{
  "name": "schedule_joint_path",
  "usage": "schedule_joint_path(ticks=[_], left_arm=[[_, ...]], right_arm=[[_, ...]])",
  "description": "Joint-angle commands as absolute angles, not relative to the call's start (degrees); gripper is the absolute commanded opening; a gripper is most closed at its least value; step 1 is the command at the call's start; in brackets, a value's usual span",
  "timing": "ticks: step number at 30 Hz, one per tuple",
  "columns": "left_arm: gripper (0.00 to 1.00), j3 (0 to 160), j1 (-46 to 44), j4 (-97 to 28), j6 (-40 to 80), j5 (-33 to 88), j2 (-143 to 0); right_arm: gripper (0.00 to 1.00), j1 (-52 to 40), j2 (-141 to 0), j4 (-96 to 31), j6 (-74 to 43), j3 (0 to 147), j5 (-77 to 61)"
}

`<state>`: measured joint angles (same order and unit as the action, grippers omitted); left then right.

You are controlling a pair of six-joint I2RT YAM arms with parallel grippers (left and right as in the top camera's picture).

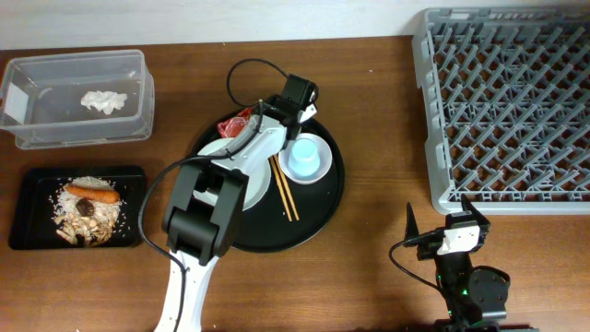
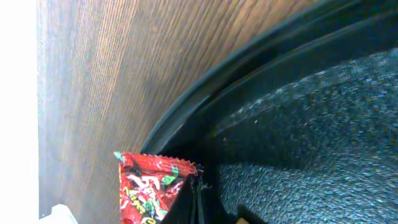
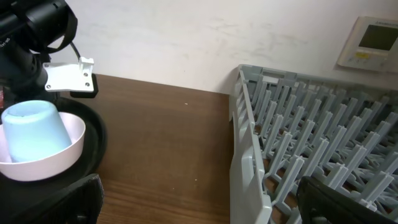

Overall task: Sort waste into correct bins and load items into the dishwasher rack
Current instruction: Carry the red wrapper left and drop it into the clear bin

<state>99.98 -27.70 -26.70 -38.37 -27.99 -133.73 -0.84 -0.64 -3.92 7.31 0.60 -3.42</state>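
Pinching red wrapper (image 2: pixel 149 188), left pincer (image 2: pixel 196 202), wrist-view

A brown wood-grain table (image 1: pixel 378 92) fills most of the overhead view. At the centre of that frame a round black tray (image 1: pixel 315 208) with a raised rim lies flat on it. In the right wrist view a pale wall (image 3: pixel 186 37) rises behind the table. A small white panel (image 3: pixel 372 42) with a greenish display is fixed to it at the upper right.

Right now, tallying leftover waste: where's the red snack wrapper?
Overhead, the red snack wrapper sits at the upper-left rim of the round black tray, pinched by the left gripper.
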Motion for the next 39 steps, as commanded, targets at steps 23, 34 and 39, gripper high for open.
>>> schedule_joint_path(ticks=[23,34,39], left_arm=[[0.01,100.31,-18.2,-16.23,-23.33,-26.15,-115.77],[0.01,100.29,3.2,-6.66,4.4,-15.7,-116.27],[0.01,100.29,12.1,-6.2,7.94,-12.49,-117.78]], right_arm=[[0.98,-0.64,-0.32,-4.32,7.05,0.32,-2.92],[0.98,-0.64,-0.32,-4.32,7.05,0.32,-2.92],[0.99,-0.64,-0.32,-4.32,7.05,0.32,-2.92]])
